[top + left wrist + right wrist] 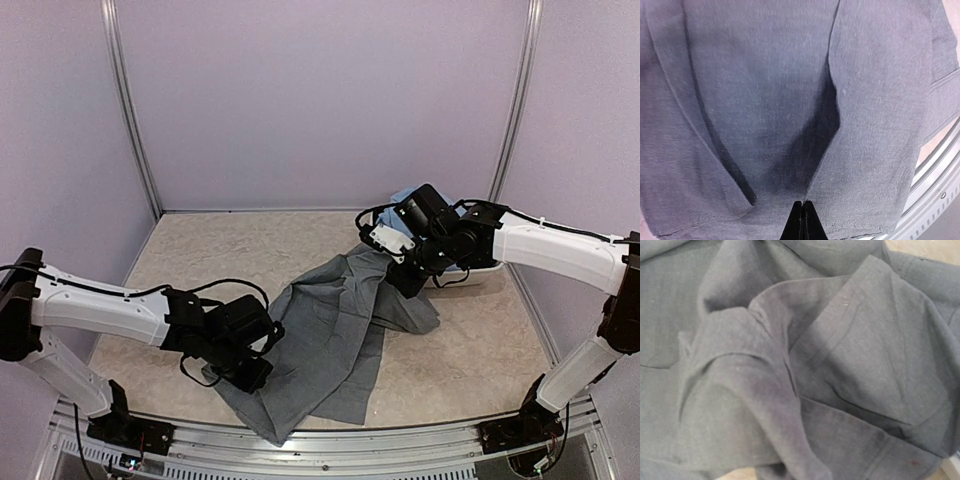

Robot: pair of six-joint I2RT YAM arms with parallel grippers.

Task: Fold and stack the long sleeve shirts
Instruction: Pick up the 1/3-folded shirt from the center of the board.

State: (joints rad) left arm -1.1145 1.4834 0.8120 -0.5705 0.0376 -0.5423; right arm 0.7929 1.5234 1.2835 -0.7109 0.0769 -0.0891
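The grey shirt [335, 325] lies crumpled across the middle of the table [200, 250], running from 7 o'clock by the front rail up toward 1 o'clock.

At its 1 o'clock end the light blue shirt [404, 196] shows as a small patch behind the right arm, in the white basin [478, 272]. Only the top view shows the light blue shirt.

The left gripper [252, 378] sits on the shirt's 8 o'clock edge. Its wrist view fills with flat grey cloth [765, 100] and shows the left gripper [803, 220] with fingertips pressed together where a fold runs into them, pinching the cloth. The metal rail [940, 185] is at 4 o'clock.

The right gripper [405, 283] is at the shirt's upper end. Its wrist view shows only bunched folds and seams [790, 365], with no fingers in sight, so I cannot tell whether they are apart or together.
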